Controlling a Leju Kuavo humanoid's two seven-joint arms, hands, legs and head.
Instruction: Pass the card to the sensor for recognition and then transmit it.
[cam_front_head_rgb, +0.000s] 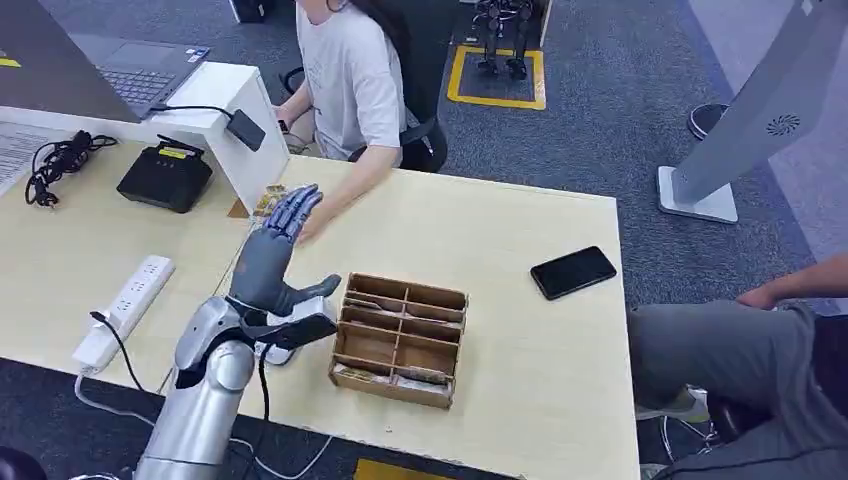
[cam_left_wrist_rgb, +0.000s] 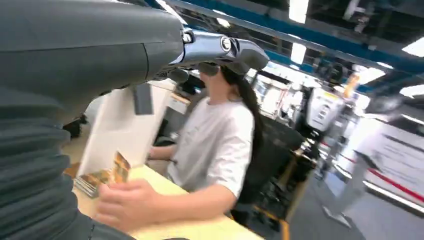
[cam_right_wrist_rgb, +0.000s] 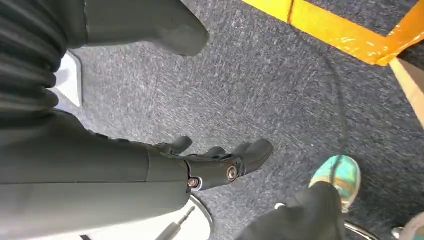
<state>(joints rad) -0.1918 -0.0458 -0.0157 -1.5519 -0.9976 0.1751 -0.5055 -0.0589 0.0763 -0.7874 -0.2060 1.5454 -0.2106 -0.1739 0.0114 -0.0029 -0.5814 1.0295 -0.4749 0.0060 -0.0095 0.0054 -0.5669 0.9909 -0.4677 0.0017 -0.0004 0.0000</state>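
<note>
Currently left hand (cam_front_head_rgb: 275, 250) is raised over the table (cam_front_head_rgb: 520, 330), fingers spread and extended toward the person (cam_front_head_rgb: 350, 80), holding nothing. Cards (cam_left_wrist_rgb: 102, 175) lie in a small stack just beyond its fingertips, under the person's hand (cam_left_wrist_rgb: 127, 202), beside the white stand (cam_front_head_rgb: 235, 125); one card is tilted up. Left hand is the nearer; right hand (cam_right_wrist_rgb: 215, 162) hangs toward the floor, fingers loosely curled, empty. Sensor: cannot tell which item. Wooden organizer (cam_front_head_rgb: 400, 338) sits just right of the left hand, its front and some back slots holding flat items, others bare
</note>
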